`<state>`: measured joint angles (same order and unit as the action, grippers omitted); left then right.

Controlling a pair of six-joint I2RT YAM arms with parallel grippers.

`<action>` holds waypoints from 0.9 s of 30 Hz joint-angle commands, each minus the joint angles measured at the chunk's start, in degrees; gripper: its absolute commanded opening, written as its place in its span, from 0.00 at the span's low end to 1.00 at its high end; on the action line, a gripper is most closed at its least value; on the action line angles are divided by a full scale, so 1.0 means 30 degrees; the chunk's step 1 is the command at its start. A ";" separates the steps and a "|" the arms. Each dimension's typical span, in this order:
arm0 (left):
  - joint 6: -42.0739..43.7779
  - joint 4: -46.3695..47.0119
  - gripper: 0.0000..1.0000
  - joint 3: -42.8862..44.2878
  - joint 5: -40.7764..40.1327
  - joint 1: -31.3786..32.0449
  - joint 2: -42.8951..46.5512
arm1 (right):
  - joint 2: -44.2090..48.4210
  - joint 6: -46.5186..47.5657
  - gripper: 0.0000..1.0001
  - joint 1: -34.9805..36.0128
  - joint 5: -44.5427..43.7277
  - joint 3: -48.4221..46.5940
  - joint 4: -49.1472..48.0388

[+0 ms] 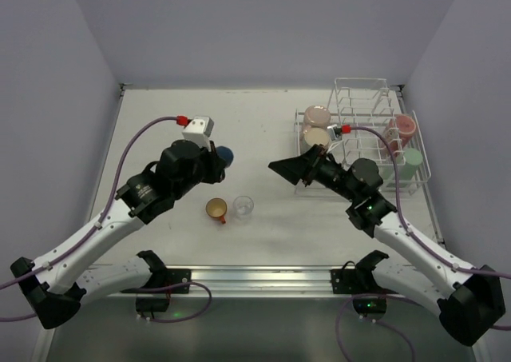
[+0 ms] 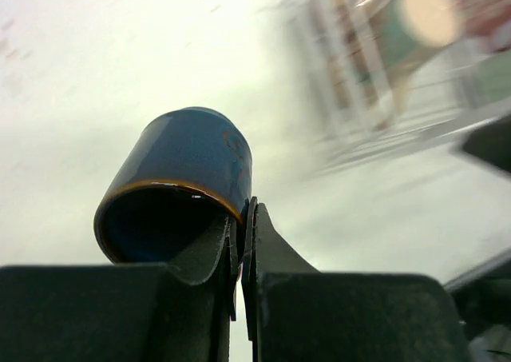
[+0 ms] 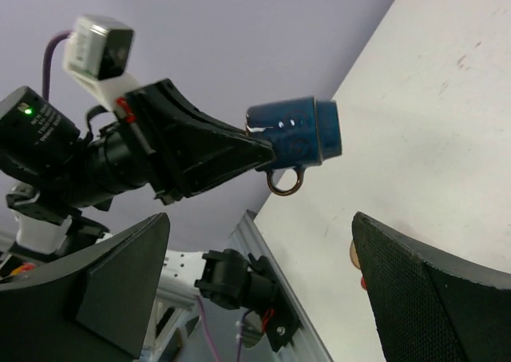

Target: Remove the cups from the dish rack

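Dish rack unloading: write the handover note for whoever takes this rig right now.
Left gripper: shut on the rim of the dark blue mug, which is held sideways.
Right gripper: open, empty, beside the dish rack.
Done: orange cup and clear glass stand on the table.
Left: set the mug down. Two beige mugs, pink cup and green tumbler are in the rack.
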<state>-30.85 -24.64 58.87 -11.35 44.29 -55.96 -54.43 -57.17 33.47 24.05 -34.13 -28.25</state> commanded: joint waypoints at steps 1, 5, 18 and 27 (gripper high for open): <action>0.1408 -0.8028 0.00 0.1673 -0.5146 -0.0174 -0.0210 | 0.1645 0.2647 0.99 0.0033 -0.1688 -0.0519 0.3373; 0.0354 -0.9685 0.00 0.0627 -0.5416 -0.0759 -0.0388 | 0.2760 0.3702 0.99 0.0033 -0.2743 -0.0430 0.5250; 0.0880 -0.5588 0.00 -0.4005 0.2283 -0.8664 -0.1968 | 0.6363 0.6134 0.99 0.0033 -0.4472 0.0066 0.8888; 0.0381 -0.5086 0.00 -0.4858 0.4428 -0.8846 -0.3110 | 0.7510 0.6839 0.99 0.0062 -0.5264 0.0010 1.0237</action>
<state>-30.41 -42.59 43.62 -4.78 18.04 -64.86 -32.38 -38.61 33.47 9.96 -33.91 0.73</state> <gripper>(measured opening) 0.060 0.990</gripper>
